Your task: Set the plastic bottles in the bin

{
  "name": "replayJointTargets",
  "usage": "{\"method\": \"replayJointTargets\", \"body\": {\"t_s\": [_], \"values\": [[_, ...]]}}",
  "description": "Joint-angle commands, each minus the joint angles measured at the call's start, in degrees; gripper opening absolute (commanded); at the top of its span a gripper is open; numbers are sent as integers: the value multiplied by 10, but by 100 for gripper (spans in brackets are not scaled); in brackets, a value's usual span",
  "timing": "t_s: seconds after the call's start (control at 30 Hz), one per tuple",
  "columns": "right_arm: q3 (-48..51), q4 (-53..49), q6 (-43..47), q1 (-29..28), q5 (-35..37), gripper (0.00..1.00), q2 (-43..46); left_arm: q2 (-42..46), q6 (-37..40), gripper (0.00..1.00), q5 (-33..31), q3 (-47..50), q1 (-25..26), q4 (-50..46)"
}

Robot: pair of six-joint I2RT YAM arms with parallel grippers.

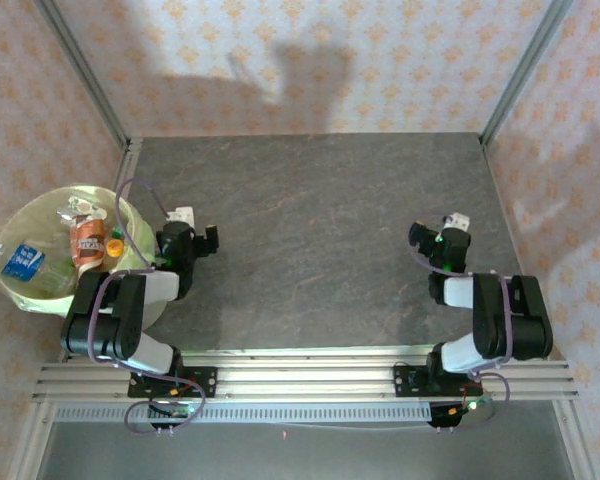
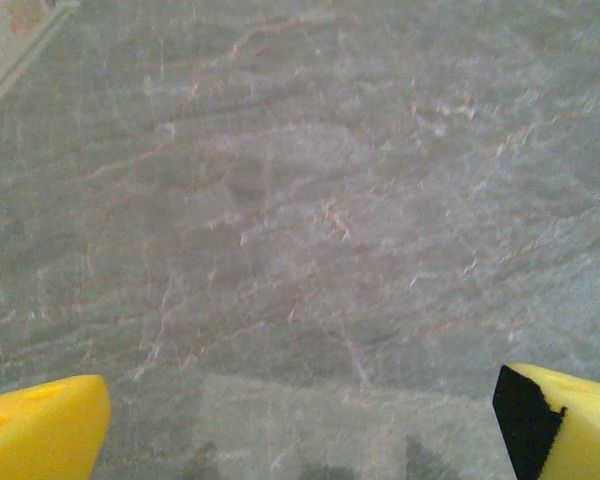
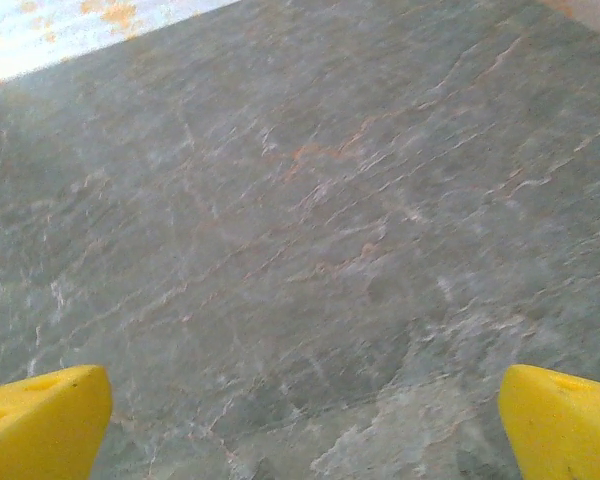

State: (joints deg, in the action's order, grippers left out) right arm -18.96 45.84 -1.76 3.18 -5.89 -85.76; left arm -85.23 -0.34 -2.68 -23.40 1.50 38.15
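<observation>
Yellow fingertips wide apart: left pincer and right pincer both released, grasping nothing, over counter. Visible plastic bottles lie in bin, just left of left pincer. Binning looks finished; next move probably only parking arms.

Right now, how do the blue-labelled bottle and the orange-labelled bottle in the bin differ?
The blue-labelled bottle lies at the bin's left side; the orange-labelled bottle lies nearer the left arm. The blue-labelled one runs roughly across the view, the orange-labelled one up it. Both are clear plastic and rest in the bin.
</observation>
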Motion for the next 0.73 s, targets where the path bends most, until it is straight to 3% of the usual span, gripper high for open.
{"method": "replayJointTargets", "body": {"t_s": [0.0,0.07,0.1,0.2,0.7], "values": [[-59,-46,31,-29,51,99,-8,-5,1,100,-53,-6,12,51],[-40,25,44,-48,93,99,-26,-4,-1,100,-72,-6,16,50],[-47,-14,35,-49,108,99,-13,-6,-5,100,-84,-2,17,61],[-44,-5,34,-48,108,99,-13,-4,-12,100,-108,-1,20,59],[-49,-10,45,-48,82,99,-15,-5,-12,100,-108,0,20,62]]}}
